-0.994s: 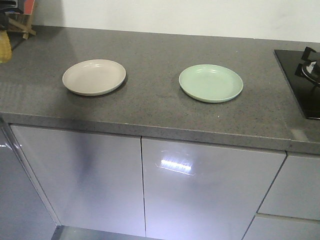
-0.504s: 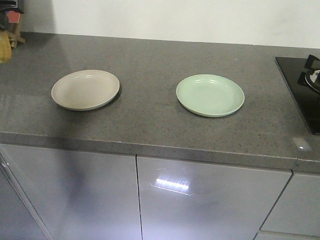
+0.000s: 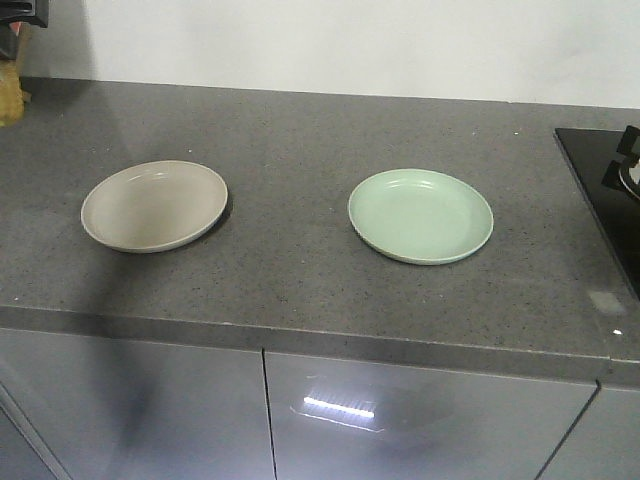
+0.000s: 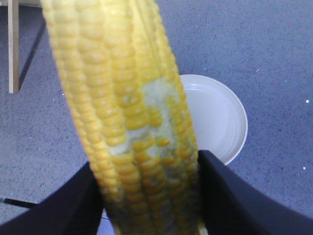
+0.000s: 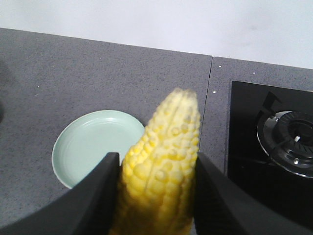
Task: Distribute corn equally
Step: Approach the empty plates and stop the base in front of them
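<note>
Two deliveries pending — we clamp the left corn cob (image 4: pixel 127 98) in the left gripper (image 4: pixel 151 200), beige plate (image 3: pixel 153 205) ahead, and the right corn cob (image 5: pixel 164 147) in the right gripper (image 5: pixel 156 196), green plate (image 3: pixel 420 215) ahead; next, we judge: reach over, lower, release.

You can count two corn cobs (image 4: pixel 132 122) (image 5: pixel 164 161), two grippers, left gripper (image 4: pixel 151 196) and right gripper (image 5: pixel 155 191), two plates, beige plate (image 3: pixel 154 205) and green plate (image 3: pixel 420 215), and one gas hob (image 5: pixel 244 142).

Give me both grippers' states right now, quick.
Left gripper: shut on a corn cob with a bare patch.
Right gripper: shut on a second corn cob.
</note>
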You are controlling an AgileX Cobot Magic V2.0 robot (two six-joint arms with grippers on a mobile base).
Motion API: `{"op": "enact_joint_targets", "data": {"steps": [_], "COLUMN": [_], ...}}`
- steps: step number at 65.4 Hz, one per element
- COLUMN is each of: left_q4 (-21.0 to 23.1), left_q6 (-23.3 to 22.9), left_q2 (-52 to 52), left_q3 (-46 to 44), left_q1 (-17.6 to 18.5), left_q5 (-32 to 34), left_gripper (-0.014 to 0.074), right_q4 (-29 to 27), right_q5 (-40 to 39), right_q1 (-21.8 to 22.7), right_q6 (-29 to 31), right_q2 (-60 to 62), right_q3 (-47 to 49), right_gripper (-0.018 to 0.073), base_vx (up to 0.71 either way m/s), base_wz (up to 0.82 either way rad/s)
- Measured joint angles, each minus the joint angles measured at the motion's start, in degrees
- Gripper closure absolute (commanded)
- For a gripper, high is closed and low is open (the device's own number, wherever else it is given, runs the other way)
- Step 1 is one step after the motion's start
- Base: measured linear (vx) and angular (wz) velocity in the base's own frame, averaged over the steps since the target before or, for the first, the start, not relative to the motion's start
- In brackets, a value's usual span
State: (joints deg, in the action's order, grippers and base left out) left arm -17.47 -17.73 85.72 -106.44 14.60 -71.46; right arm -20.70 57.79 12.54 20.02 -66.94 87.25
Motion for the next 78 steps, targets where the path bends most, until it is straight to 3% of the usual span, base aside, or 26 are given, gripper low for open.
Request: {"op": "enact_joint_targets", "data": {"steps": [78], "left_q4": [0.0], "left_q6": [0.0], "left_q2": [0.0], "left_q3": [0.0], "left_q1": [0.0], "left_q5": [0.0], "left_gripper": [0.0468], "right_q4": [0.0], "right_q5": [0.0], "right_q1": [0.0], "right_q6": [0.0], "right_q2": [0.0], "right_q3": [0.0], "right_gripper": [0.0497], "base_vx": [0.09], "base_wz": [-0.06]}}
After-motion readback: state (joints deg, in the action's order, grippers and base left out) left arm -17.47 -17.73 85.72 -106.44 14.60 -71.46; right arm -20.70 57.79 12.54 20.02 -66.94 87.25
